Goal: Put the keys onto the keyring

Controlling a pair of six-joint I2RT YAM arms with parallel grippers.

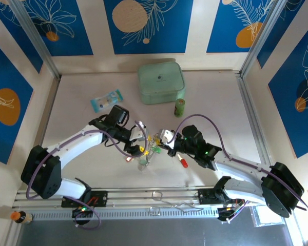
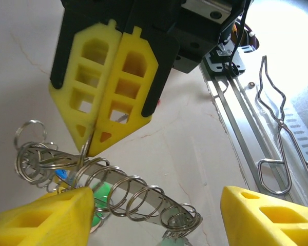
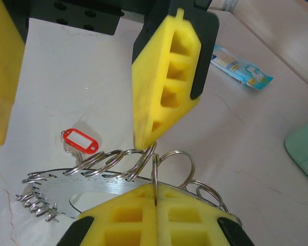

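Left wrist view, lower middle: look for keyring (image 2: 128,197) against the pale bench (image 2: 185,138), with coloured keys (image 2: 101,193) showing under its coils. Likely light, stiff, slippery wire; best pinched at a single loop, not the flat band. Lies between left gripper (image 2: 155,192) jaws, spread wide either side. Pinched at one thin loop by right gripper (image 2: 91,148) jaws, pressed together, reaching down from upper left.

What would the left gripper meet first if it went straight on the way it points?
Probably the keyring, which lies across the gap of the open left gripper; just beyond stands the right gripper, shut on that ring. Depth is unclear.
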